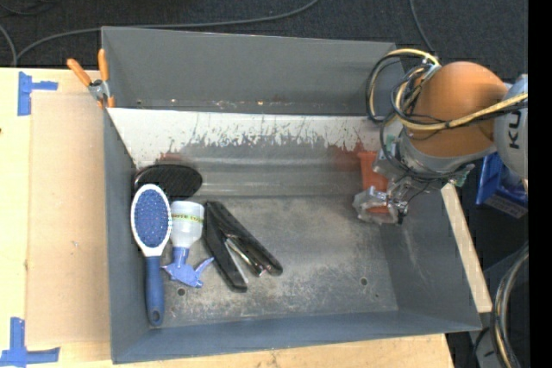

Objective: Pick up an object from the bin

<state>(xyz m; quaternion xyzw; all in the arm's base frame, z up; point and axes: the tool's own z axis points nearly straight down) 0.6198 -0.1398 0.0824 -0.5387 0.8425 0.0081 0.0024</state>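
My gripper [378, 208] hangs low over the right side of the bin floor, close to the right wall. A small red-orange thing [368, 171] shows just behind it, by the back wall; whether the gripper touches it cannot be told. The floor right under the gripper is bare. The nearest other thing is an opened-out black stapler [240, 252], lying slantwise left of centre, well apart from the gripper.
Along the left side lie a blue-handled hairbrush [151, 237], a black oval brush [174, 179] and a white spray bottle with a blue trigger [185, 239]. The arm with its orange cover and cables reaches in over the right rim.
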